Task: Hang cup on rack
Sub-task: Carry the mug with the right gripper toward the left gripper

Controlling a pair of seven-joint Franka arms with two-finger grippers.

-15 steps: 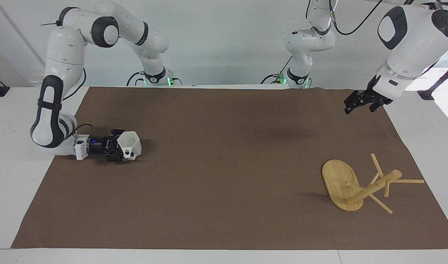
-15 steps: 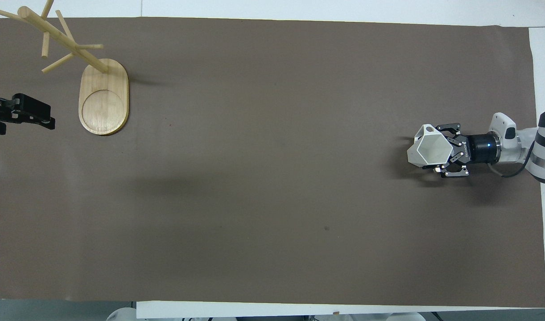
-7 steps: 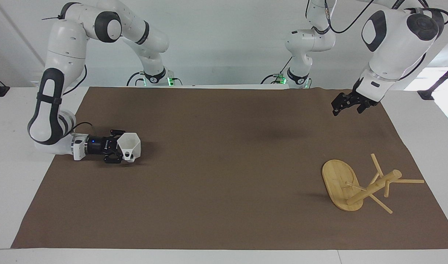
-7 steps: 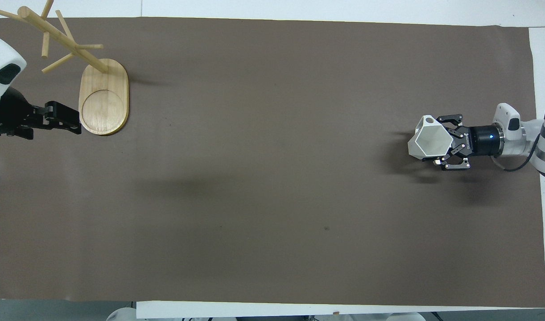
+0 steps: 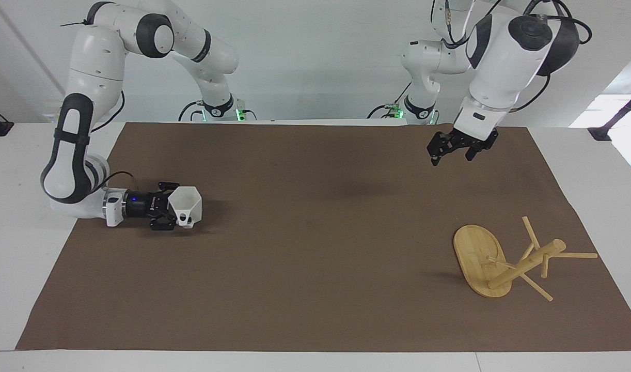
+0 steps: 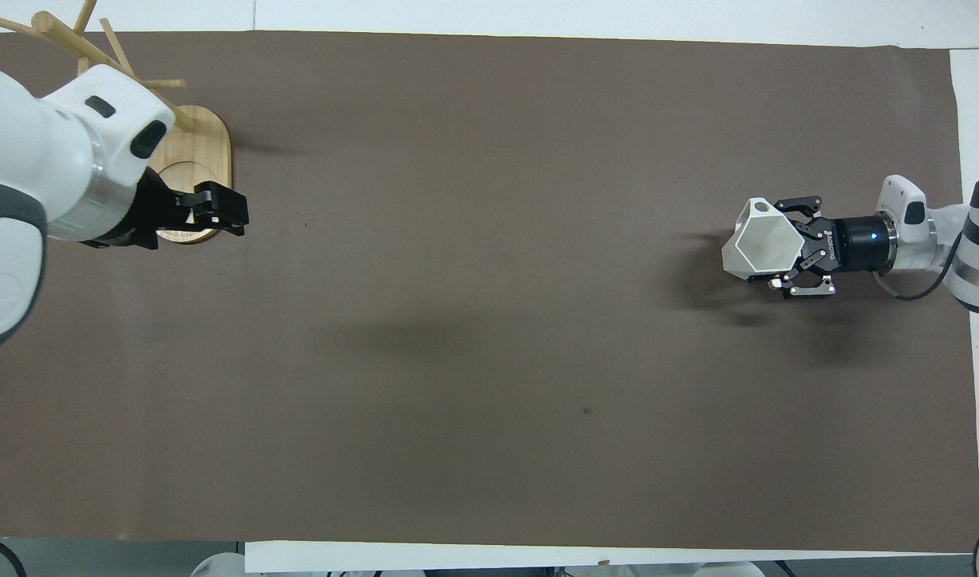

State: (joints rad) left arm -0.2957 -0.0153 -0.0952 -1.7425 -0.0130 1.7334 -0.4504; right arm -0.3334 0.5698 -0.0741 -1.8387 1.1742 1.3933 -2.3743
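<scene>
The small white faceted cup [image 5: 186, 202] [image 6: 760, 243] hangs just over the brown mat at the right arm's end of the table. My right gripper [image 5: 172, 213] [image 6: 792, 252] lies level and is held around the cup's body. The cup's rim faces upward and its handle points away from the robots. The bamboo rack [image 5: 524, 264] [image 6: 211, 132] stands on its oval base at the left arm's end. My left gripper [image 5: 451, 154] [image 6: 233, 215] is open and holds nothing. It hangs high over the mat, and from above its arm covers part of the rack.
A brown mat [image 5: 315, 258] [image 6: 489, 320] covers most of the white table, with bare white strips along the edges. Both arms' bases stand at the robots' end of the table.
My left arm has swung in from the table's end toward the middle, its gripper still open. My right gripper has shifted slightly toward the middle with the cup in it.
</scene>
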